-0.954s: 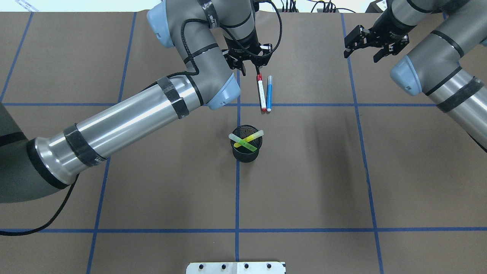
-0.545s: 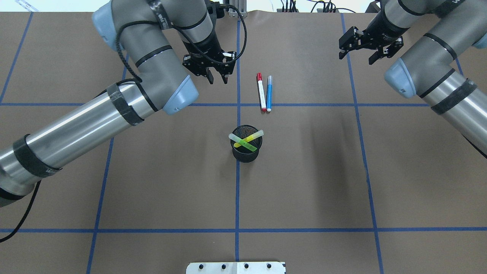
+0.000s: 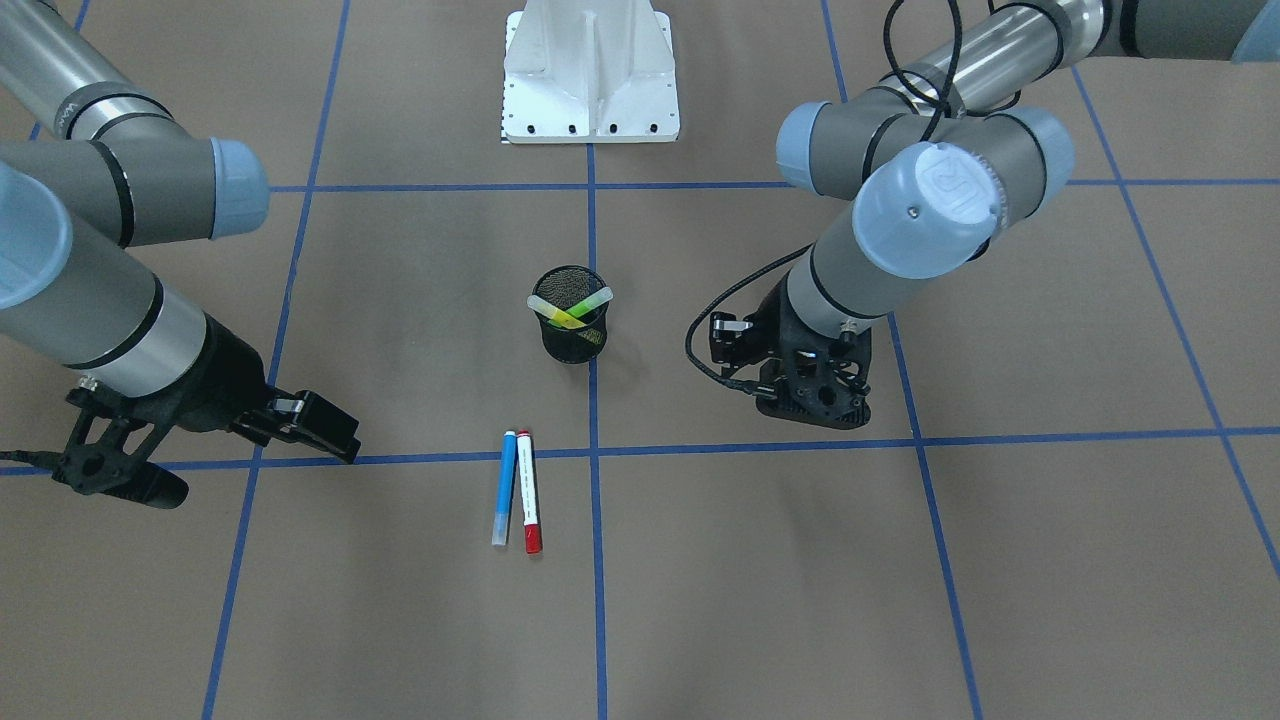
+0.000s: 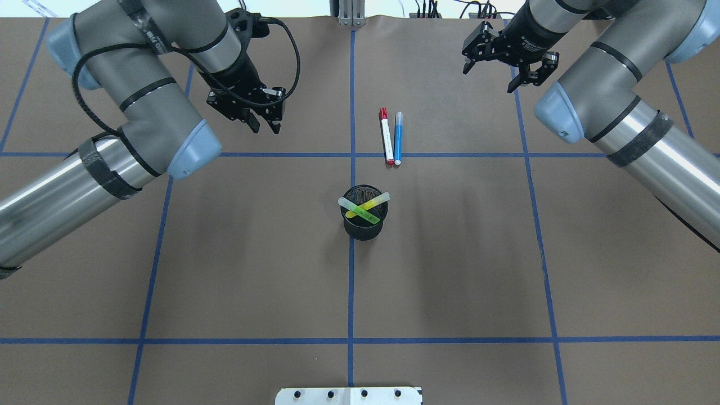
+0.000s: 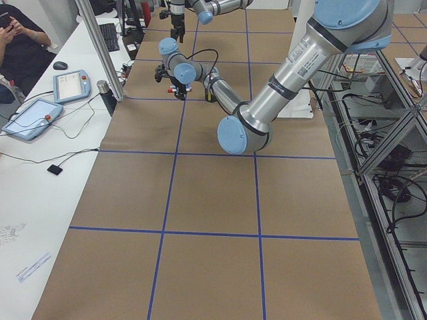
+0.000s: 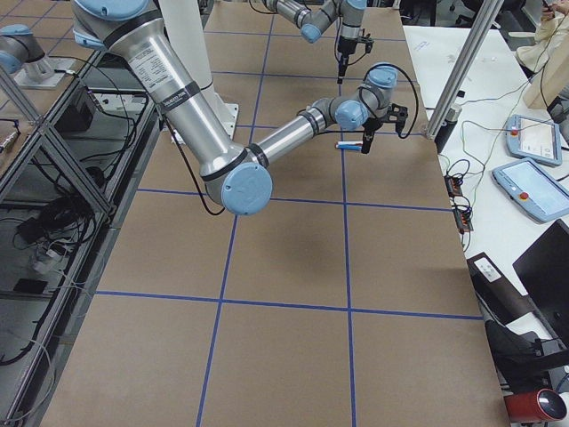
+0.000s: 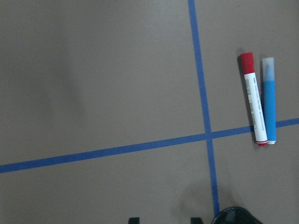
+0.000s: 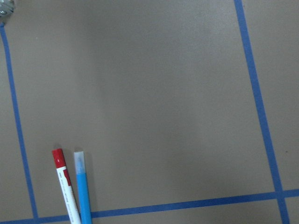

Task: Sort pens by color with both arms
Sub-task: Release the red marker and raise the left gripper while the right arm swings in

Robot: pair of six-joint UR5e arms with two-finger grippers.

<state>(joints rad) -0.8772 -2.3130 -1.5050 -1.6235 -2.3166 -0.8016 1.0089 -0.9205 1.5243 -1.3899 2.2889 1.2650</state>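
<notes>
Two pens lie adjacent (red-capped pen (image 4: 386, 138), blue pen (image 4: 398, 138)); left gripper (image 4: 265, 126) and right gripper (image 4: 490, 76) both gape empty.

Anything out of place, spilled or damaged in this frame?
Nothing stands out. The green pen and yellow pen lean crossed in the upright mesh cup; the red-capped pen and blue pen lie side by side across a tape line. No spill or damage shows.

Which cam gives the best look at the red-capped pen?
Left wrist: the red-capped pen shows whole and large, label print visible, beside the blue pen. Right wrist cuts off its tail end. Overhead and front-facing show it whole but small. In the side views it is barely a speck.
</notes>
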